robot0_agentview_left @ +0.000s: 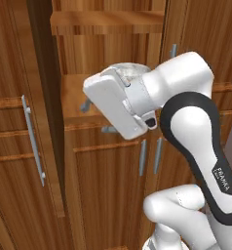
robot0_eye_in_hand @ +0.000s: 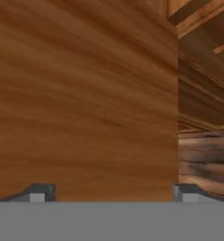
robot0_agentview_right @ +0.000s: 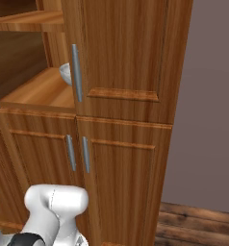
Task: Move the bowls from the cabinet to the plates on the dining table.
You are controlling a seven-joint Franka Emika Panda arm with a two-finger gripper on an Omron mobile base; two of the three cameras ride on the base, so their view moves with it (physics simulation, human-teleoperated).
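Note:
The brown wooden cabinet [robot0_agentview_left: 108, 185] stands in front of me with its upper left compartment open. A grey-white marbled bowl [robot0_agentview_left: 131, 70] sits on the open shelf [robot0_agentview_left: 74, 95], mostly hidden behind my white hand. In the right base view that bowl [robot0_agentview_right: 65, 73] peeks out from behind the shut right door [robot0_agentview_right: 126, 53]. My gripper [robot0_agentview_left: 97, 117] hangs at the shelf's front edge, a little left of and below the bowl. In the hand view my gripper [robot0_eye_in_hand: 112, 193] is open, its fingertips [robot0_eye_in_hand: 38, 193] wide apart with nothing between them, facing a close wooden panel [robot0_eye_in_hand: 85, 94].
The opened cabinet door [robot0_agentview_left: 20, 146] with its grey bar handle [robot0_agentview_left: 32, 141] stands out at the left. A higher shelf [robot0_agentview_left: 106, 19] runs above the bowl. The lower doors [robot0_agentview_right: 121, 182] are shut. A wooden floor [robot0_agentview_right: 198, 226] and a grey wall [robot0_agentview_right: 212, 96] lie to the right.

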